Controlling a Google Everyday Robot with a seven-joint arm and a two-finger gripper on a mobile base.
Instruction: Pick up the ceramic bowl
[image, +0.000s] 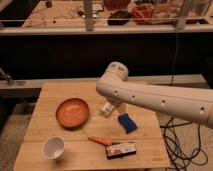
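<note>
The ceramic bowl (72, 112) is a shallow orange-brown dish lying upright on the left half of the wooden table (45, 125), and nothing touches it. My white arm (150, 100) reaches in from the right, its rounded elbow (116, 75) above the table's middle, just right of the bowl. The gripper is hidden behind the lower part of this arm, near a white packet (105, 108) to the right of the bowl. It stands open, and nothing is lifted off the table.
A white cup (53, 147) stands at the front left. A blue sponge (127, 122), an orange carrot-like item (100, 140) and a flat snack box (121, 149) lie in the front middle. Cables (175, 135) hang off the right side. A dark counter runs behind.
</note>
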